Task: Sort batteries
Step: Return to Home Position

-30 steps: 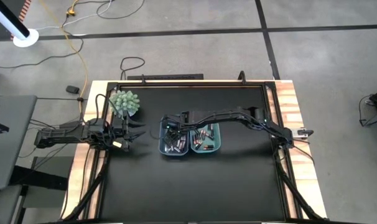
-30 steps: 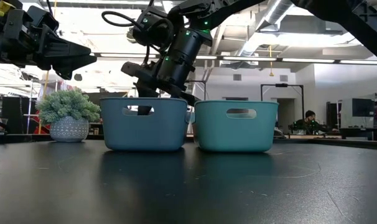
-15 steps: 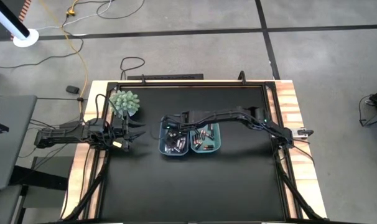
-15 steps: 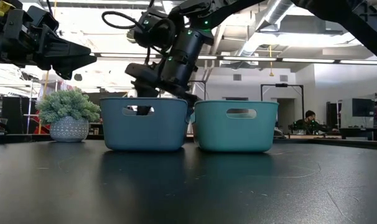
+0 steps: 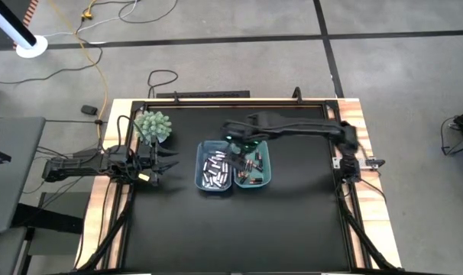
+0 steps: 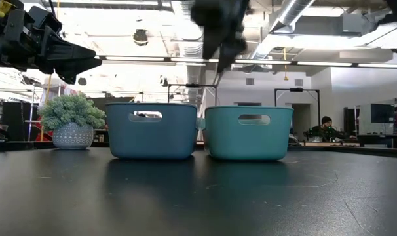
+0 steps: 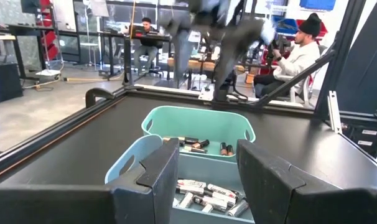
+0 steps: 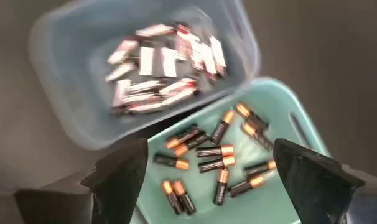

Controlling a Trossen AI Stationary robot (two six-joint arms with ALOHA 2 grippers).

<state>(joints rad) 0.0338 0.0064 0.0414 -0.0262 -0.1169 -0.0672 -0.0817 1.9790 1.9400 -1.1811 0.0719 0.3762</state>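
Two bins stand side by side mid-table. The blue bin (image 5: 202,169) (image 6: 152,131) holds silvery-white batteries (image 8: 163,68) (image 7: 207,194). The teal bin (image 5: 267,169) (image 6: 249,132) holds dark batteries with copper ends (image 8: 213,155) (image 7: 198,145). My right gripper (image 5: 237,150) (image 6: 221,29) (image 8: 208,152) hovers high above the seam between the bins, fingers wide open with nothing between them. My left gripper (image 5: 169,163) (image 6: 87,60) (image 7: 207,149) waits open in the air to the left of the blue bin, pointing at it.
A small potted plant (image 5: 153,124) (image 6: 72,118) stands near the table's far left, beside my left arm. Black table surface lies bare in front of the bins (image 6: 198,196). People sit in the room beyond the table (image 7: 300,53) (image 6: 326,124).
My right gripper has risen out of the blue bin, where it was reaching down, and swung up and toward the table's right, now high over the edge between the two bins. The batteries in the blue bin now show uncovered in the high view.
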